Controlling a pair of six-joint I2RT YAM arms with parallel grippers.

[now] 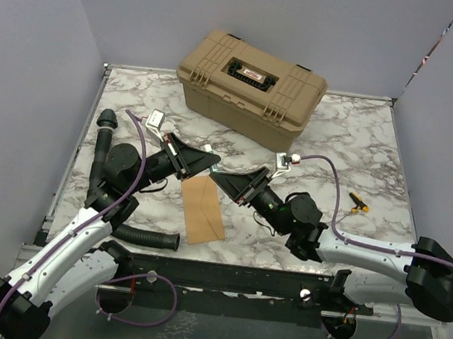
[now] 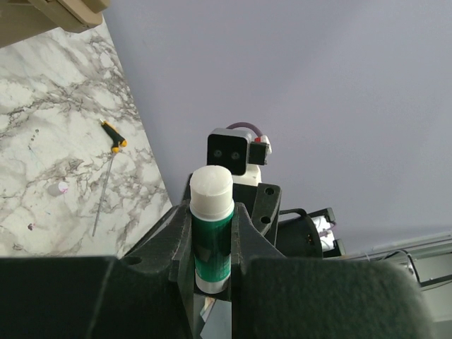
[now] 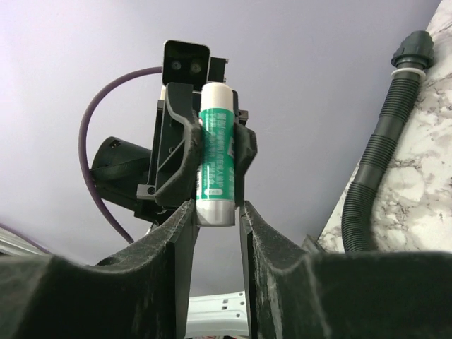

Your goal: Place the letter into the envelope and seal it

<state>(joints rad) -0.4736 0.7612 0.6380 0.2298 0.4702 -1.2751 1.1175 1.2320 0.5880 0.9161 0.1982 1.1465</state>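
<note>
Now, left hand (image 2: pixel 212 210): clamped on glue stick (image 2: pixel 212 244), white end out toward partner
right hand (image 3: pixel 217 209): fingers flank stick's near end; grip can't tell, likely for uncapping
envelope (image 1: pixel 203 210): flat on tabletop (image 1: pixel 346 152) under both hands, awaiting glue
letter: not visible separately

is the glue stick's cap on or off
on: a plain white cap tops the green glue stick; no bare glue shows
</note>
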